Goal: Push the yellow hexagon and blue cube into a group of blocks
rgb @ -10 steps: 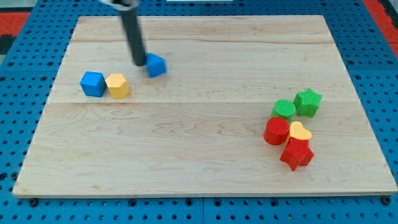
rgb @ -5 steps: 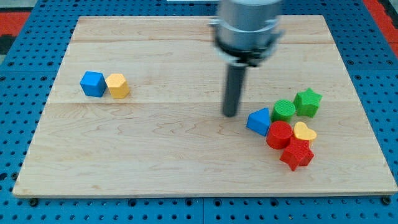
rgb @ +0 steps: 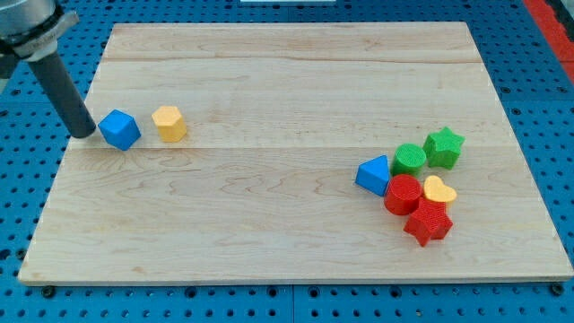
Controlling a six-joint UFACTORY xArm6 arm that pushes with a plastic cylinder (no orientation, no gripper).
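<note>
The blue cube (rgb: 119, 129) lies at the view's left, turned so a corner points down. The yellow hexagon (rgb: 169, 123) sits a short gap to its right, not touching it. My tip (rgb: 82, 133) stands just left of the blue cube, close to or touching its left side. At the view's right is a tight group: blue triangle (rgb: 373, 173), green cylinder (rgb: 410, 159), green star (rgb: 444, 146), red cylinder (rgb: 402, 194), yellow heart (rgb: 439, 190) and red star (rgb: 428, 222).
The wooden board (rgb: 287, 72) lies on a blue pegboard (rgb: 27, 179). The rod slants up to the view's top left corner, near the board's left edge.
My tip has swung from the board's middle right to the far left. The blue cube has shifted left, rotated, and separated from the yellow hexagon. The blue triangle stays by the right group.
</note>
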